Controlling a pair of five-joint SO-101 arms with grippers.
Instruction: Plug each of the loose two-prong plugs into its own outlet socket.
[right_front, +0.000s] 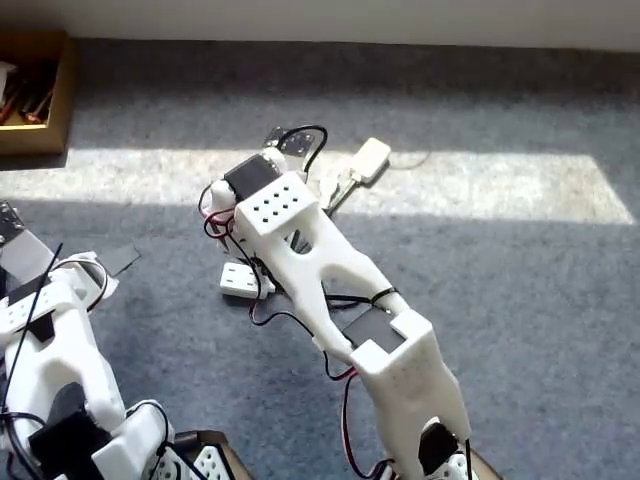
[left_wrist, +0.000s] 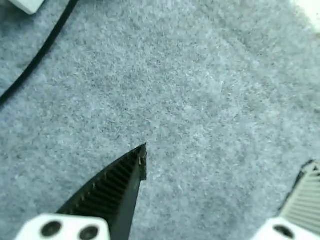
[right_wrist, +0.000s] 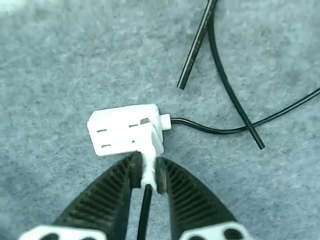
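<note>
A white outlet block (right_wrist: 116, 131) lies on the grey carpet. My right gripper (right_wrist: 146, 165) is shut on a white two-prong plug (right_wrist: 151, 142) with a black cord, and the plug's head sits against the block's face. The block's own black cord comes out at its end. In the high view the outlet block (right_front: 243, 280) lies beside and partly under the right arm (right_front: 300, 250). My left gripper (left_wrist: 227, 157) is open over bare carpet and holds nothing. The left arm (right_front: 50, 340) is at the lower left.
A white adapter (right_front: 370, 160) with a cord lies in the sunlit strip beyond the right arm. A black rod (right_wrist: 196, 45) and loose black cables (right_wrist: 235, 105) cross the carpet near the block. A wooden box (right_front: 35, 95) stands at the far left. A black cable (left_wrist: 37, 55) runs past the left gripper.
</note>
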